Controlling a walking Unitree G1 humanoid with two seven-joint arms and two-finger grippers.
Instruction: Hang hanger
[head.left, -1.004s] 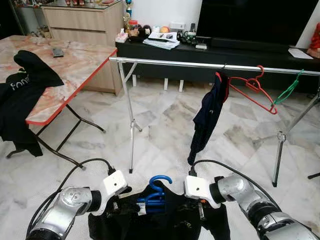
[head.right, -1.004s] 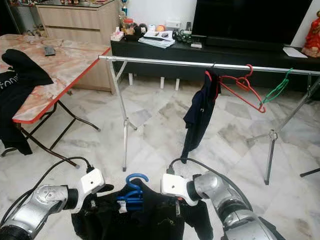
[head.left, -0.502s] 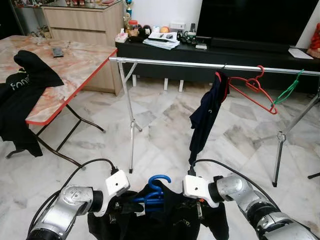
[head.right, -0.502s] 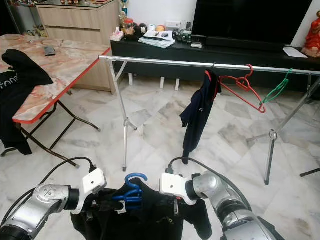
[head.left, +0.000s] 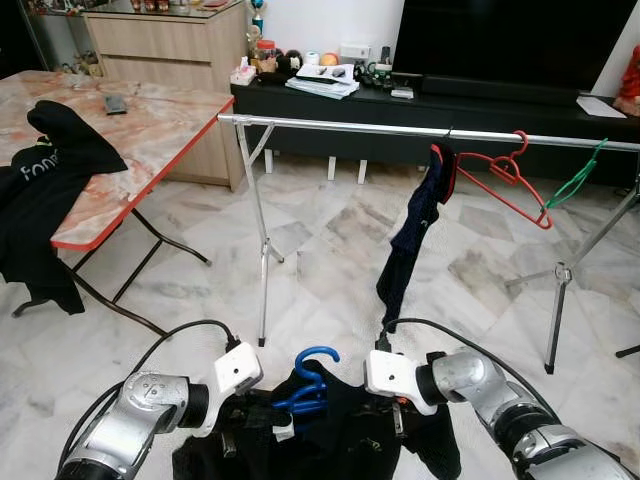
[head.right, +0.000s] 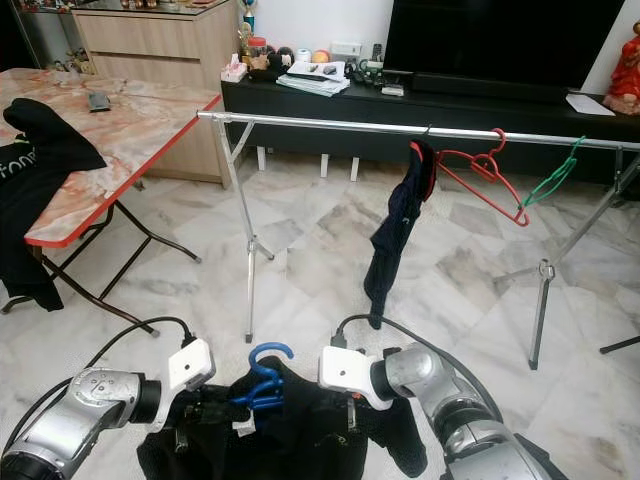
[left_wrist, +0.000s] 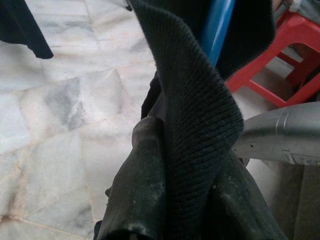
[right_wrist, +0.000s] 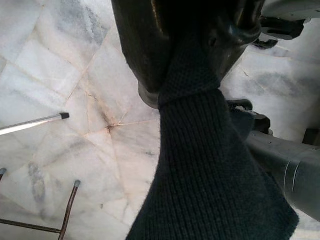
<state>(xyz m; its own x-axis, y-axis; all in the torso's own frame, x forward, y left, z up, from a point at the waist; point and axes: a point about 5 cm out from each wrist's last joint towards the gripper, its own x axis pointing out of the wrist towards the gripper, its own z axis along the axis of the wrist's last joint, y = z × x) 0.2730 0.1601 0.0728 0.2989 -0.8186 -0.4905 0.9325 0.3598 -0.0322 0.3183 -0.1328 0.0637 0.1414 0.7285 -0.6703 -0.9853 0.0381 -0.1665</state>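
- Far left, you see a marble-patterned folding table with a red edge (head.left: 150, 125), a black printed shirt (head.left: 45, 190) draped over its corner.
- Your left gripper (head.left: 228, 432) sits low in front of you, its black fingers (left_wrist: 145, 185) pinched shut on the black knitted garment (head.left: 340, 440).
- Between your grippers, the blue plastic hanger (head.left: 305, 385) sits inside that garment, hook up, well below the silver clothes rail (head.left: 400, 128).
- Your right gripper (head.left: 397, 422) clamps the garment's other shoulder, fingers (right_wrist: 145, 50) closed on the knit.
- On the rail hang a dark navy garment (head.left: 412, 235), a red hanger (head.left: 505, 180) and a green hanger (head.left: 578, 180).
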